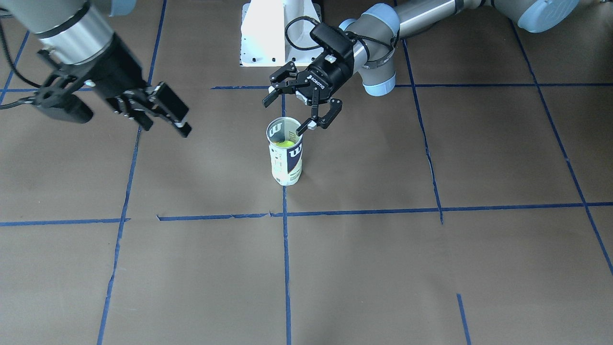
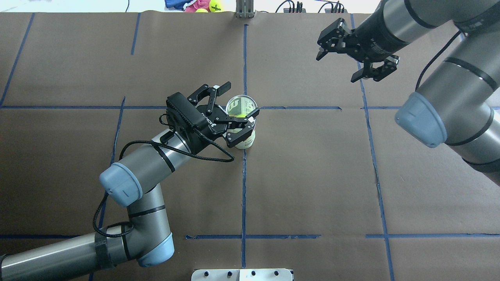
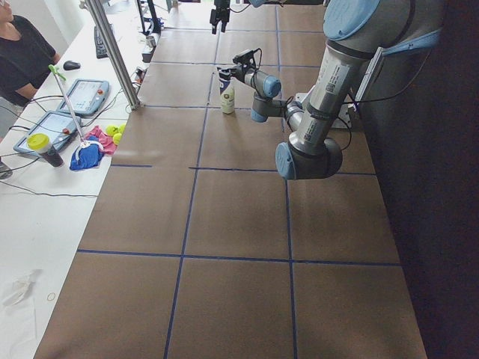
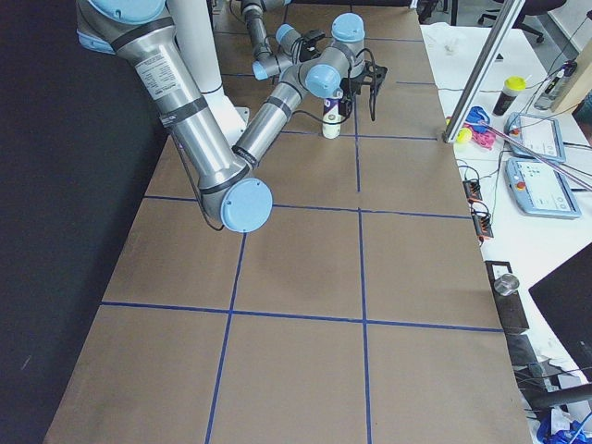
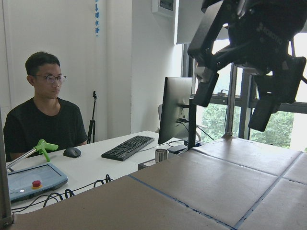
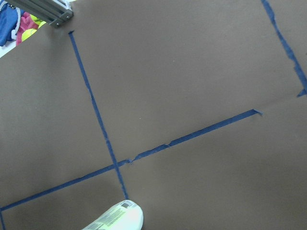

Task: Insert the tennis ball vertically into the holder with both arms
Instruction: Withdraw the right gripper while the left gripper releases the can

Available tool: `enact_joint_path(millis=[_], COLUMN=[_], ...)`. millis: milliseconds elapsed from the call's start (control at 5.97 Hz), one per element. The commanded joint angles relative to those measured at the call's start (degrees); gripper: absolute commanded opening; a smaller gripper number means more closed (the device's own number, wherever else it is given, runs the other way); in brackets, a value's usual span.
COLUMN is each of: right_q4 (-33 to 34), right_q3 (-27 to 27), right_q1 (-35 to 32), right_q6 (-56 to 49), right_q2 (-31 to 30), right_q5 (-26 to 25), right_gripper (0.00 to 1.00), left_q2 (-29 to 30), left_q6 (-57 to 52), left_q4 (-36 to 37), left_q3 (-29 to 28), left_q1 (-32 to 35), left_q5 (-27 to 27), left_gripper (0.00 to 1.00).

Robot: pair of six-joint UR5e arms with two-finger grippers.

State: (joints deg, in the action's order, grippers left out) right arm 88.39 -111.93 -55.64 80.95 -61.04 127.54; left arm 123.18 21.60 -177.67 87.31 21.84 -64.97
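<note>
The holder (image 1: pixel 286 158) stands upright at the table's middle, a clear can with a navy and white label. It also shows in the overhead view (image 2: pixel 245 104). The tennis ball (image 1: pixel 286 143) lies inside it, yellow-green below the rim (image 2: pixel 240 115). My left gripper (image 1: pixel 294 108) is open and empty just behind the can's top on the robot's side, its jaws spread wider than the can (image 2: pixel 234 113). One fingertip is close to the rim; I cannot tell if it touches. My right gripper (image 2: pixel 353 56) is open and empty, raised high and well off to the side (image 1: pixel 165 115).
The white pedestal base (image 1: pixel 268 38) stands behind the can. Toys and spare balls (image 2: pixel 199 6) lie past the table's far edge. An operator sits at a desk with a keyboard (image 5: pixel 127 147). The can's lower end shows in the right wrist view (image 6: pixel 117 218).
</note>
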Motion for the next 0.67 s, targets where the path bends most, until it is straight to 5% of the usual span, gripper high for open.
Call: enact_joint_path(millis=[0, 167, 335, 502], right_q4=[-0.06, -0.06, 0.11, 0.20], right_q3=[-0.04, 0.13, 0.40, 0.49], right_q1=[-3.75, -6.13, -8.85, -10.79], right_q6=[-8.39, -15.49, -22.43, -26.85], right_q2=[-5.82, -9.07, -11.71, -13.91], right_q5=[0.34, 0.34, 0.34, 0.34], right_gripper=[1.00, 1.00, 1.00, 1.00], left_q2=[-0.92, -1.19, -4.06, -7.40], left_q6=[0.20, 0.98, 3.08, 3.88], left_q4=[5.00, 9.40, 13.01, 15.40], left_q3=[2.51, 4.08, 4.10, 4.19], left_q1=[2.57, 4.77, 6.97, 8.90], left_q5=[-0.15, -0.24, -0.42, -0.68], left_gripper=[0.99, 0.89, 1.00, 1.00])
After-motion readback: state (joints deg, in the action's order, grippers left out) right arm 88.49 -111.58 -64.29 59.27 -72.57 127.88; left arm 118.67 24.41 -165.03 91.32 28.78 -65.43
